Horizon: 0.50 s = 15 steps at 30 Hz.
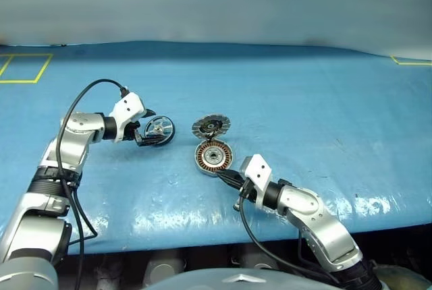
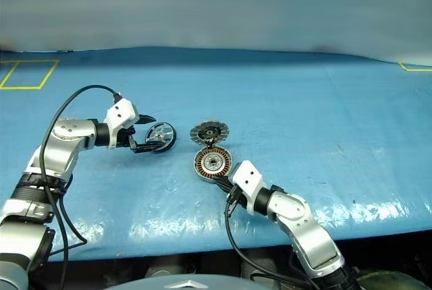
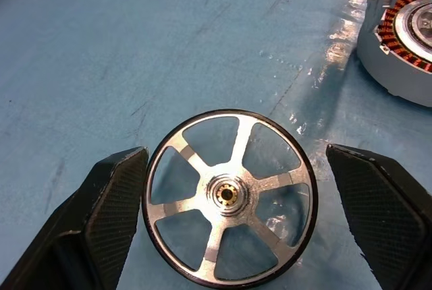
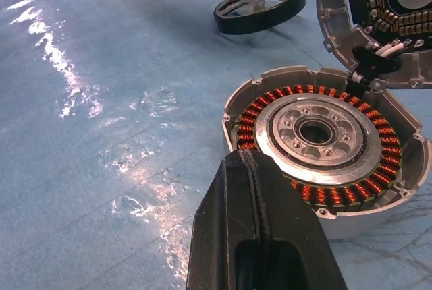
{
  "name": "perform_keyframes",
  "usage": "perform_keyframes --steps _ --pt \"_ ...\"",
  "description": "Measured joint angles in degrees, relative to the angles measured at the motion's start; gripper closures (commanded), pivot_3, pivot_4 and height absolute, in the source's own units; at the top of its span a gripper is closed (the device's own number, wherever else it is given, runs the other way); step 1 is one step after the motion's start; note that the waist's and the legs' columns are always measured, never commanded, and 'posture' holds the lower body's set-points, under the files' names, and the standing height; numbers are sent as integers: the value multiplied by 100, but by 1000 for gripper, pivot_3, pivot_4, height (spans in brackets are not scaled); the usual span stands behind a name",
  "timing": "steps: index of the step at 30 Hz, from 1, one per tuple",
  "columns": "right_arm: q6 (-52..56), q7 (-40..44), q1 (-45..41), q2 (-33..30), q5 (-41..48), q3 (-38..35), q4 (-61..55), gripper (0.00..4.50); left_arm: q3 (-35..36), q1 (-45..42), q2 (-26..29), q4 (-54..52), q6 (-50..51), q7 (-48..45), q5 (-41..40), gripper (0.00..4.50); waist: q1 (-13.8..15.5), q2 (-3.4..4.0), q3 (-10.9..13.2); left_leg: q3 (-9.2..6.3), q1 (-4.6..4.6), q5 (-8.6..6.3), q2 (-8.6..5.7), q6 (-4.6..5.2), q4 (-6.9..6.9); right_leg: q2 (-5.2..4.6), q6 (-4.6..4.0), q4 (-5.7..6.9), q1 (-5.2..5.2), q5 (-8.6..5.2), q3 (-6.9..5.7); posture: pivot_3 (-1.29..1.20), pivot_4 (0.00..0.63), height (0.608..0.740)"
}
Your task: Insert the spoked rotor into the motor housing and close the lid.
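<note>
The spoked rotor (image 1: 160,129) lies left of centre in the head views on the blue counter (image 1: 304,101), tilted with its far edge raised. The left tool (image 3: 229,189) is spread wide around it, one black finger (image 3: 101,216) on each side of the dark rim; the left wrist view leaves it unclear whether either pad touches the rim.

The motor housing (image 1: 214,156) sits near the middle of the frame, open, its copper-brown windings ringing a metal centre. The lid (image 1: 210,127) stands open just behind it, joined at the housing's far edge, its segmented inner face showing.

The right tool (image 4: 260,195) is pressed together, holding nothing, its tip against the housing's near rim at lower centre.
</note>
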Motion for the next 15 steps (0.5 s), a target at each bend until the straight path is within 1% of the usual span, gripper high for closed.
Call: perform_keyframes --steps 7,13,15 --pt "0 -57 60 11 -95 12 9 4488 -12 0 3 20 -40 -84 178 0 2 0 0 -2 0 0 -1 1 4 0 2 2 3 1 2 0 150 740" --pt "1 -64 56 21 -128 19 67 4488 -9 -65 -79 271 -430 127 342 0 8 -1 0 -3 1 0 -2 1 5 0 2 3 4 2 2 0 150 740" --pt "1 -67 42 18 -174 32 69 4500 -9 -70 -109 281 -539 123 343 375 8 -2 -1 -2 0 0 -2 1 6 0 3 3 4 4 3 0 150 740"
